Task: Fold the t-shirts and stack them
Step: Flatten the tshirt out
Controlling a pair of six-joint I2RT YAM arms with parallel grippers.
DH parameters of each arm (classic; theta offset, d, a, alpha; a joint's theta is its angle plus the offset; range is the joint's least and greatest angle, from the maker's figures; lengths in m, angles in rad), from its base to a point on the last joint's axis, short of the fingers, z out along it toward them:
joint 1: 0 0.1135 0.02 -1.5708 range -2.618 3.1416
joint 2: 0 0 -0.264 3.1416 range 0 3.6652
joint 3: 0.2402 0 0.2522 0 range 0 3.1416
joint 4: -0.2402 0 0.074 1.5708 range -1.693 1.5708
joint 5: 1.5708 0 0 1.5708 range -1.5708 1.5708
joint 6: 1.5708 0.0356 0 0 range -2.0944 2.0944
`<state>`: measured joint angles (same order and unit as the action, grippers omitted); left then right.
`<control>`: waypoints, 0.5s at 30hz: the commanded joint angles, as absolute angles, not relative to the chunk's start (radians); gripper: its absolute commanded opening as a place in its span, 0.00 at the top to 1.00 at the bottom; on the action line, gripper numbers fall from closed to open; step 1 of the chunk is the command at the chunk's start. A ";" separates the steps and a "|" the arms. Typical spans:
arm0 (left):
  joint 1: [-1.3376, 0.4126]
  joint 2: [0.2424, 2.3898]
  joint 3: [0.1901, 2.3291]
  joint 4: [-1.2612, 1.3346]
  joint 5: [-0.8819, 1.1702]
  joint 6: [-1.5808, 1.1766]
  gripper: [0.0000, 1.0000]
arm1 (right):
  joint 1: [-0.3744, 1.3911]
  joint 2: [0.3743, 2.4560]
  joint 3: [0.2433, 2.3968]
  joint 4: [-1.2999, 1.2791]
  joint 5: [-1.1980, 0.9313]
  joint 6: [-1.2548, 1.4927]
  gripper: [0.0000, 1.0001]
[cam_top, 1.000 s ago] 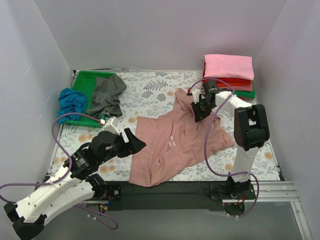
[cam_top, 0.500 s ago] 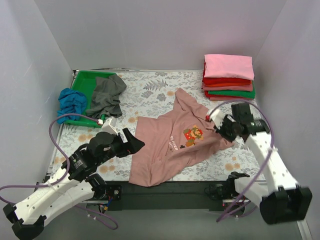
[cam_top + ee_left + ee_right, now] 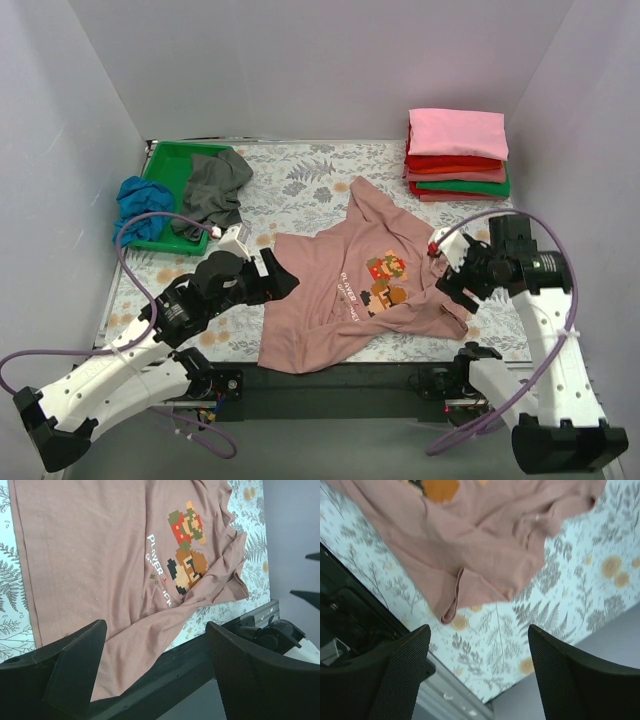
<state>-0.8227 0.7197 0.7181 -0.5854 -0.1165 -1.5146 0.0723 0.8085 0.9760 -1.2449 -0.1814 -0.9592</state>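
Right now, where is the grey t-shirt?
In the top view, the grey t-shirt lies at the back left, draped over the right side of the green tray, beside the blue t-shirt.

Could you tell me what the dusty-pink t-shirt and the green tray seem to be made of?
The dusty-pink t-shirt with the pixel graphic looks like soft, matte cotton knit: it lies limp, creased, with a stitched hem. The green rectangular tray looks like rigid, smooth plastic, probably: straight raised rim, even bright colour.
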 commanded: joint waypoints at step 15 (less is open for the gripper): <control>-0.507 1.062 0.781 -0.402 -0.042 -1.422 0.23 | 0.104 1.850 1.585 -0.831 -0.451 -0.608 0.28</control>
<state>-0.6430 0.9730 0.7528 -0.4908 -0.1566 -1.4723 0.0971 1.7855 1.5135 -0.8803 -0.4858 -0.6964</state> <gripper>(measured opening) 0.781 0.726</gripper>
